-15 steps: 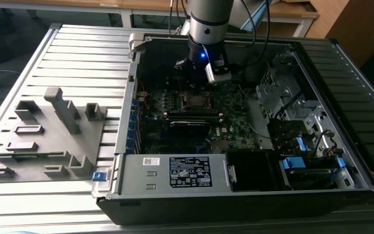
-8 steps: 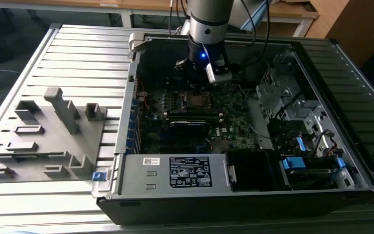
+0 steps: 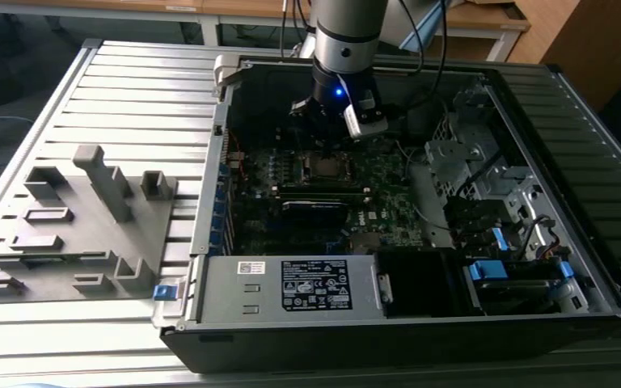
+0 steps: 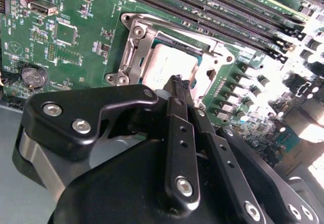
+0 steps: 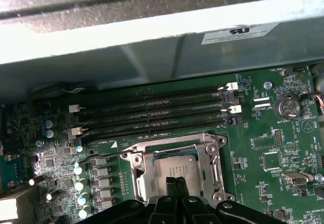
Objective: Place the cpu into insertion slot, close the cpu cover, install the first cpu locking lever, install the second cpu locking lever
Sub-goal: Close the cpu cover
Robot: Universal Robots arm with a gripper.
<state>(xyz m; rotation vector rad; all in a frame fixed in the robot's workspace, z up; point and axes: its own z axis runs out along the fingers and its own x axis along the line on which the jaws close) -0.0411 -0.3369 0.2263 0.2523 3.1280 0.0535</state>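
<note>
The cpu [image 5: 177, 168] shows its dull grey top inside the insertion slot [image 3: 325, 166] on the green motherboard. The silver cpu cover [image 5: 215, 158] lies flat around it, with the chip showing through its square cut-out. In the second wrist view the cpu [image 4: 164, 62] and the cpu cover [image 4: 132, 44] lie just beyond the fingertips. My gripper [image 5: 173, 183] hovers low over the chip's near edge, its two black fingers pressed together and nothing seen between them. The gripper [image 4: 178, 82] is shut. A thin wire locking lever [image 5: 104, 153] sticks out sideways from the socket corner nearest the memory slots.
Long black memory slots [image 5: 152, 115] run beside the socket, close to the grey case wall [image 5: 152, 46]. A coin battery [image 5: 287, 106] sits further off. A labelled power supply box [image 3: 289, 287] and drive bays [image 3: 483, 178] crowd the case. A grey fixture tray [image 3: 73, 226] lies at the exterior view's left.
</note>
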